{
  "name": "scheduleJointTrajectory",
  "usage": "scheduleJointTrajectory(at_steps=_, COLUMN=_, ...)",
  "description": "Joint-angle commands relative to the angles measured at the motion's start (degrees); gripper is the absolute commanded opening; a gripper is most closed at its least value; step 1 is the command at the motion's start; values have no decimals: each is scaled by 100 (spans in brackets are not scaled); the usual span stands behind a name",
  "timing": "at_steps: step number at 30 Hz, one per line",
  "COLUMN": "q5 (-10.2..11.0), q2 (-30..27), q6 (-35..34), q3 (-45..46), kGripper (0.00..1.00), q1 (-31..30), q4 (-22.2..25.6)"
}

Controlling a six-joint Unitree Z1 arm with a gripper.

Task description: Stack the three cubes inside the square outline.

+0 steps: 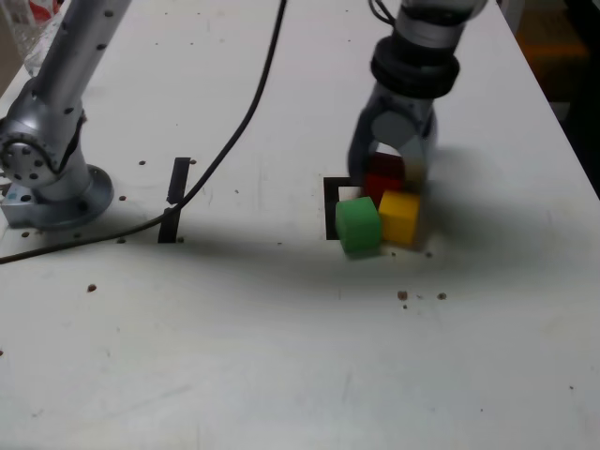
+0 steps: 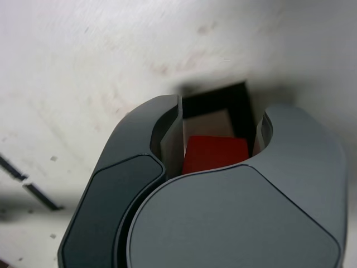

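- The table [image 1: 281,356] carries everything; the arm's base [image 1: 52,192] sits at nine o'clock in the exterior view.
- The gripper [image 1: 392,167] is clamped on the red cube [image 1: 383,185], over the square outline [image 1: 331,208].
- The green cube [image 1: 358,226] sits at the outline's seven o'clock corner, overlapping its frame; the yellow cube [image 1: 399,217] touches it at three o'clock.
- Risk, I judge: lowering the red one could nudge those crowding neighbours, or land it tilted on an edge.
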Motion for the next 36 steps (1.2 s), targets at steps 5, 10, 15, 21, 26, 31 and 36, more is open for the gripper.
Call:
scheduleJointTrajectory(at_steps=5, q5=-235, q2=-326, q6=-142, q3=375, kGripper=0, q1=-264, q4=54)
scheduleJointTrajectory(at_steps=10, q5=-598, q2=-426, q6=-267, q3=750, kGripper=0, q1=-554, q4=9)
scheduleJointTrajectory(at_steps=15, q5=-971, q2=-467, q6=-331, q3=1052, kGripper=0, q1=-814, q4=-89)
scheduleJointTrajectory(at_steps=21, q5=-915, q2=-663, q6=-495, q3=955, kGripper=0, q1=-1004, q4=-95)
scheduleJointTrajectory(at_steps=26, q5=-409, q2=-1039, q6=-693, q3=751, kGripper=0, q1=-843, q4=142)
scheduleJointTrajectory(at_steps=31, q5=42, q2=-1426, q6=-860, q3=593, kGripper=0, q1=-400, q4=417)
scheduleJointTrajectory(at_steps=36, q5=21, q2=-1293, q6=-1050, q3=726, kGripper=0, q1=-199, q4=147)
